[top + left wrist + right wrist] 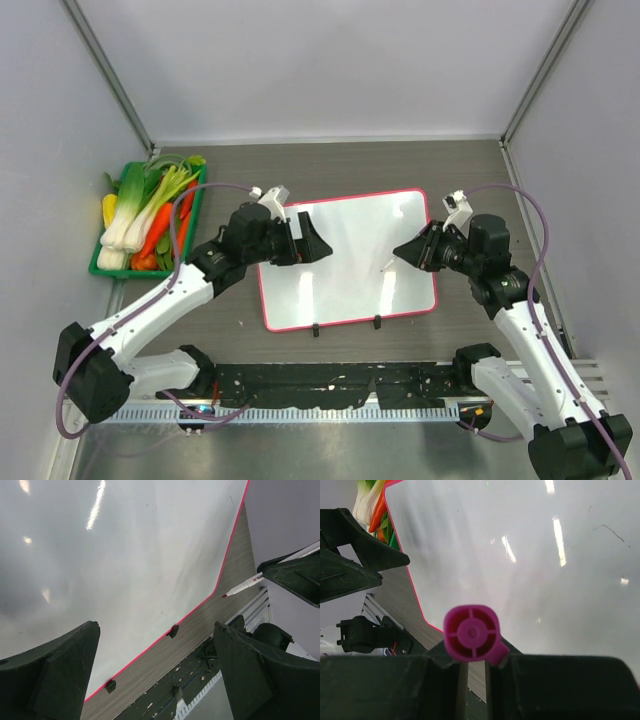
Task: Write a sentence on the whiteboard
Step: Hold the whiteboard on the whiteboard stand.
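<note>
The whiteboard (345,275) lies flat on the table, glossy white with a pink-red frame and two small black feet (315,329) on its near edge. It fills the left wrist view (125,555) and the right wrist view (555,565). My left gripper (312,243) is open and empty above the board's left part, its jaws wide apart (155,630). My right gripper (412,250) is shut on a white marker (392,262) with a red tip, pointed down at the board's right part. The marker's magenta rear end (472,632) sits between the right fingers. The marker also shows in the left wrist view (243,586).
A green tray (96,266) of leeks, carrots and other vegetables stands at the left by the wall. A black rail (330,385) runs along the near edge. Grey walls close in both sides and the back. A faint dark mark (607,528) is on the board.
</note>
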Motion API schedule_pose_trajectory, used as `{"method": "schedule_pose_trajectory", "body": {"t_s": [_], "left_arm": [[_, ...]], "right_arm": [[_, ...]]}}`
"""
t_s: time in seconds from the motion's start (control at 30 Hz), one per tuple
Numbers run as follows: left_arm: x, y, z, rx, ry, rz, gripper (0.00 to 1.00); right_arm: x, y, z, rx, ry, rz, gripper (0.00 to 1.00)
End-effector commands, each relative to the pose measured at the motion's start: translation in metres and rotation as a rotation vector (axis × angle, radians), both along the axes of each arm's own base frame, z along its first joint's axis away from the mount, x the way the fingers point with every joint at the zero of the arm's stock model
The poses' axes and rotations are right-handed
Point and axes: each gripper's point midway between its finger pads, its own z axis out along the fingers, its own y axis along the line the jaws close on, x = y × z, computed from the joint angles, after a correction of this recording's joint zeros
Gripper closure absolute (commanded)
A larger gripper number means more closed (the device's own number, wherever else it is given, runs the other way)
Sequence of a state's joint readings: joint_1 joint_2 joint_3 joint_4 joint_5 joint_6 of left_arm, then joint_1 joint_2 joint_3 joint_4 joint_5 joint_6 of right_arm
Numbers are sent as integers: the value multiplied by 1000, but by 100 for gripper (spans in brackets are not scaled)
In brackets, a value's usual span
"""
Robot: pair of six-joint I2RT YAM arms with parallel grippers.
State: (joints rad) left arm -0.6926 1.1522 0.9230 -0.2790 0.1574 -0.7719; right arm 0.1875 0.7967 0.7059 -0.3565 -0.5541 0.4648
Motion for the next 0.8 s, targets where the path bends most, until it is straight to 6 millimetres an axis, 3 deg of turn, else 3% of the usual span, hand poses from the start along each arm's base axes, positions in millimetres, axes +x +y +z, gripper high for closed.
{"method": "schedule_pose_trajectory", "body": {"t_s": [0.0,0.2,0.47,0.77], "left_arm": [[2,-3,9,-97,-35,-63,0],[11,18,14,-143,-44,-59,0],[10,35,16,-116,-68,-56,0],[7,40,12,-148,-98,-28,0]], "right_arm": [[6,-2,19,15,-106,-22,99],[7,-4,29,30,-153,-44,99],[14,0,24,56,-150,-35,99],[17,3,19,58,-143,-22,99]]}}
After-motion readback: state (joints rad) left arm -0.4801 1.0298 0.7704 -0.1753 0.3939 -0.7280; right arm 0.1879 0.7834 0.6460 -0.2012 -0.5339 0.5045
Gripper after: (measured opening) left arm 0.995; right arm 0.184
